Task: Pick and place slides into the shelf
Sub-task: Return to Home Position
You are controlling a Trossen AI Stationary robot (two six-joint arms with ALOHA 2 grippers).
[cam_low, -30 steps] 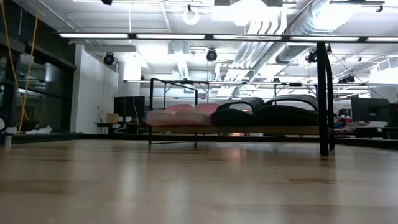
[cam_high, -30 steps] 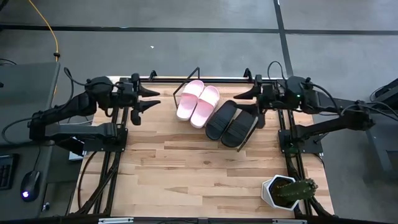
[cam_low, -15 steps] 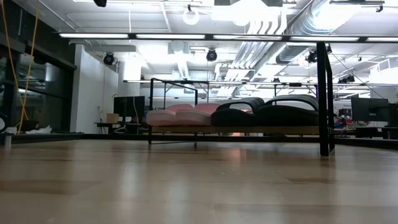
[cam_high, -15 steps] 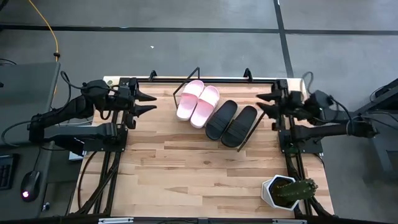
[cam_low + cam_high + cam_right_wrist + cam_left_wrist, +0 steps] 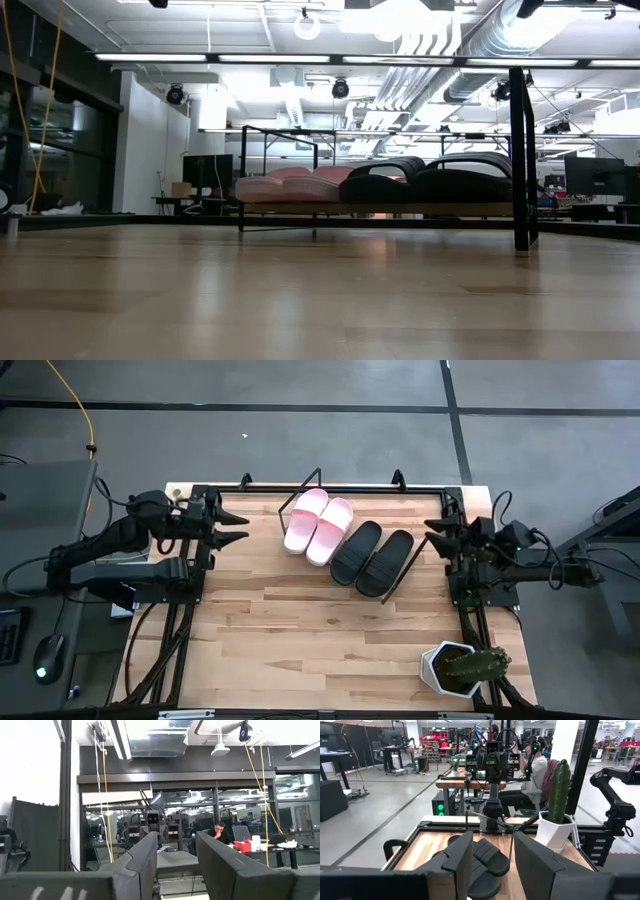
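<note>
Two pale pink slides (image 5: 318, 525) and two black slides (image 5: 372, 557) lie side by side, soles down, on the tilted shelf (image 5: 400, 209) at the table's far middle. The low view shows the pink pair (image 5: 290, 185) and the black pair (image 5: 430, 180) on its board. My left gripper (image 5: 243, 528) hangs open at the far left, pointing level at the shelf, well short of it. Its wrist view shows the black slides (image 5: 487, 862) beyond its fingers. My right gripper (image 5: 429, 532) hangs open at the far right, tipped upward, apart from the black slides.
A cactus in a white pot (image 5: 455, 668) stands at the near right corner. Black frame rails (image 5: 470, 610) run along both table sides, and an upright post (image 5: 518, 160) stands by the shelf. The near half of the tabletop (image 5: 320, 640) is bare wood. A seated person (image 5: 536, 770) shows beyond the table.
My right gripper has drawn back from beside the black slides toward the table's right edge, sinking and tipping its fingers upward. My left gripper has drawn back a little toward the left edge. Both stay open. The slides have not moved.
</note>
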